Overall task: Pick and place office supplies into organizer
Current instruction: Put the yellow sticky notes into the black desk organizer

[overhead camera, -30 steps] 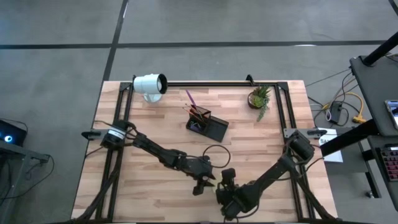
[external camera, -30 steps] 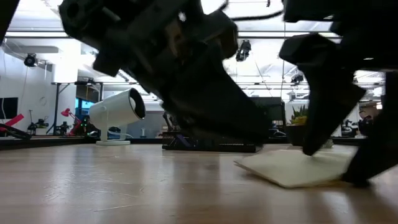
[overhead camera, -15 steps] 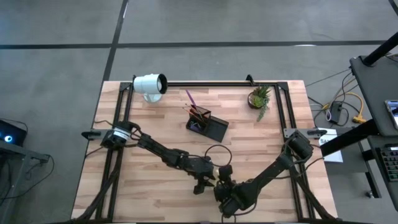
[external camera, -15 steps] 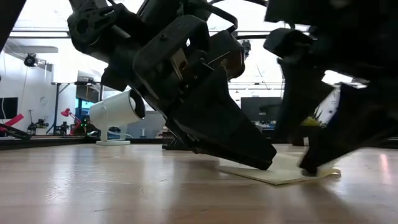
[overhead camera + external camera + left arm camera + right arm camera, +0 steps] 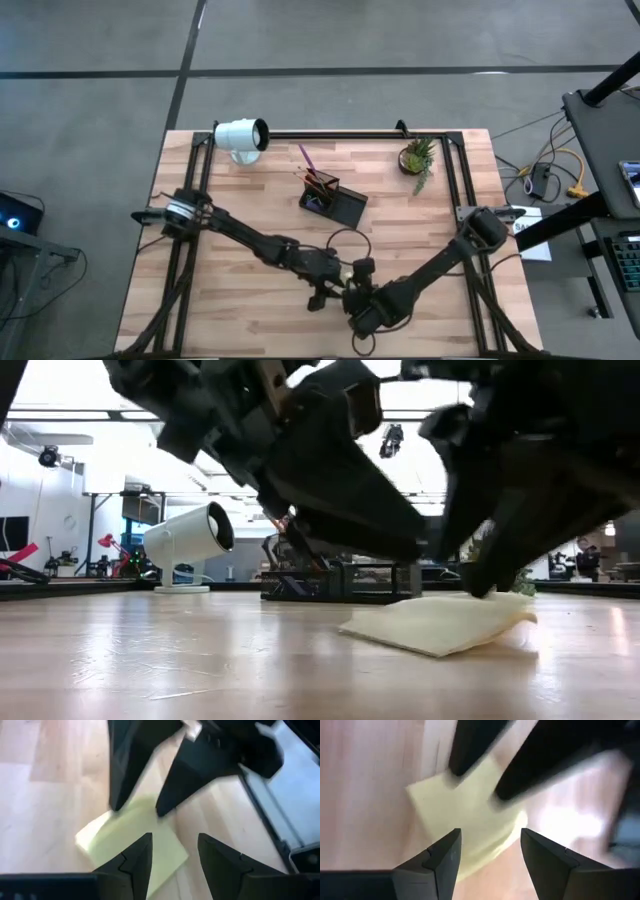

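High view, looking straight down: both dark arms reach to the lower centre of the frame, where the left hand and the right hand meet almost tip to tip over the wooden worktop. From above the arms hide the yellow sticky-note pad; the low view shows it lying on the wood at right of centre, one edge curled up off the surface, with a dark finger pressing its far edge. In each wrist view the arm's own fingers stand apart, released, straddling the pad with nothing clamped between them, and the other arm's fingers come down onto the same pad. The black organizer sits in the upper middle of the frame, well apart from the hands, with pens standing in its taller section. A white lamp lies at upper left and a potted plant at upper right. Compared with a second ago, the right hand has moved left, closer to the left hand, and the pad's curled edge has risen.
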Available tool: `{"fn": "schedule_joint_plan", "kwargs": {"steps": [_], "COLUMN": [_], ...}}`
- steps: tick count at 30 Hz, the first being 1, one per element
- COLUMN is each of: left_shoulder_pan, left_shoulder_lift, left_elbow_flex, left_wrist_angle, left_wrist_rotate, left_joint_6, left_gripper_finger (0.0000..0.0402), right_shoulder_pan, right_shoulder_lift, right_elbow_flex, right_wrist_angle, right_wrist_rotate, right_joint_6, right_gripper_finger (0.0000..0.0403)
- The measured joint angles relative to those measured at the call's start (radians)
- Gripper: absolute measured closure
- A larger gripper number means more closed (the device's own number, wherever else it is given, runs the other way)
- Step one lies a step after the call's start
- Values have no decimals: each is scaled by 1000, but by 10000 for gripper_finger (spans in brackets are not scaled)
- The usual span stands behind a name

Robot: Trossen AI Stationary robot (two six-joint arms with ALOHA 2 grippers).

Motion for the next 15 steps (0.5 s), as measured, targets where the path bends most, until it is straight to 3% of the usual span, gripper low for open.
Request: {"fn": "schedule_joint_plan", "kwargs": {"steps": [5,11,15], "left_shoulder_pan": [-4,-30,-38], "left_shoulder_lift": [-37,-25,-22], "left_elbow_flex": [-2,-15,-18], "left_wrist_angle": [-91,-117,-162], "left_wrist_rotate": [-50,-58,-131], "left_joint_6": [21,16,18], "left_gripper_finger": [259,259,259], "right_shoulder_pan": [-54,-133,-186], "right_shoulder_lift": [-20,-22,-23], "right_elbow_flex": [-17,-22,-31], "right_wrist_angle": [-12,-11,-13], "right_wrist_rotate": [-148,-202,-349], "right_joint_6": [202,260,309], "right_gripper_finger": [209,209,209]}}
